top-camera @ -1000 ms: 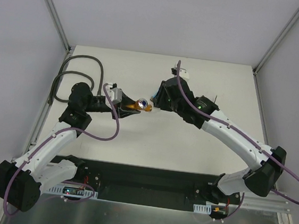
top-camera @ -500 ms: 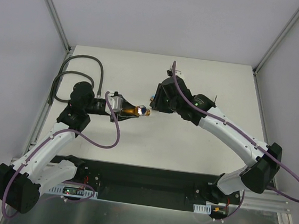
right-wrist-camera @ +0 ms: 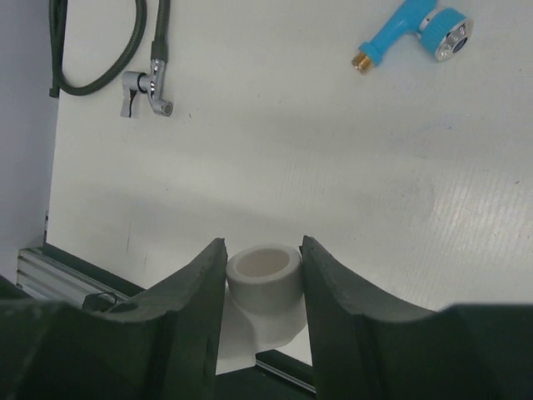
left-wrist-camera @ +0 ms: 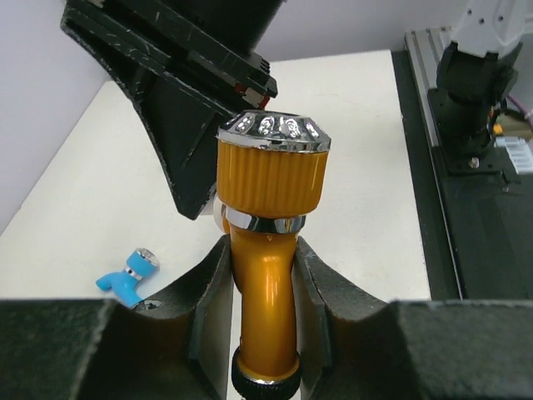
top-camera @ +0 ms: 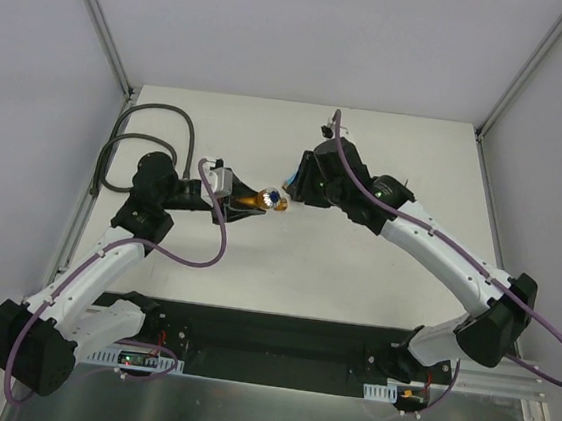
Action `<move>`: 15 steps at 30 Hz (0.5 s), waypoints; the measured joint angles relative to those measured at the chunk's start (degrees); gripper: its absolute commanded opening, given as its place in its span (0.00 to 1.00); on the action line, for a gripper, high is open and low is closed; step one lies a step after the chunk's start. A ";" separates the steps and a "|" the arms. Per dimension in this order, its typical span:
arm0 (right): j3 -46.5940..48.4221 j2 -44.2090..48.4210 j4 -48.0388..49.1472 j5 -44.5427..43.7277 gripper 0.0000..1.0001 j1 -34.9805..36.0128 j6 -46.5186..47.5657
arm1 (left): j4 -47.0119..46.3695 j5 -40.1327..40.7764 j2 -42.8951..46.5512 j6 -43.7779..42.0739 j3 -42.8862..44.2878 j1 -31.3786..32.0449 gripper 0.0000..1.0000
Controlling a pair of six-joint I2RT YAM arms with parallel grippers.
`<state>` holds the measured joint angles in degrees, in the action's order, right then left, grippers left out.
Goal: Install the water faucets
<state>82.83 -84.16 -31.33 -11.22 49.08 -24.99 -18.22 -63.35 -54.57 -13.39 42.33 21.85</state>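
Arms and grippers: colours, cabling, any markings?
The left arm and right arm have white links and black joints, each with a purple cable running along it. The left gripper and right gripper are black, with broad tapered fingers. No markings visible.

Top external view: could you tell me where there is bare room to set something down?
Free: the near strip between the orange faucet and the base rail, and the table's far right corner. Crowded: the left edge with the hose, and the centre, where the left gripper meets the right gripper with its white fitting.
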 measured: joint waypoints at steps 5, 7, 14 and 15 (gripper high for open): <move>0.48 1.53 4.72 -1.60 0.63 -1.68 0.63 | -9.84 -1.46 -0.50 11.37 -2.99 1.68 0.00; 0.87 2.32 6.47 -2.49 0.68 -2.47 1.11 | -13.09 -2.51 -1.18 15.67 -4.22 2.40 0.00; 1.11 5.51 9.79 -4.59 0.80 -3.13 2.73 | -24.06 -0.72 -5.25 28.30 -5.86 2.49 0.00; 0.72 6.10 10.93 -4.63 0.80 -3.10 3.50 | -25.66 0.09 -6.03 30.51 -5.97 2.47 0.00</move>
<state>83.55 -78.06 -20.40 -15.86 45.98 -21.50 -43.88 -63.26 -60.60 17.12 36.36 24.32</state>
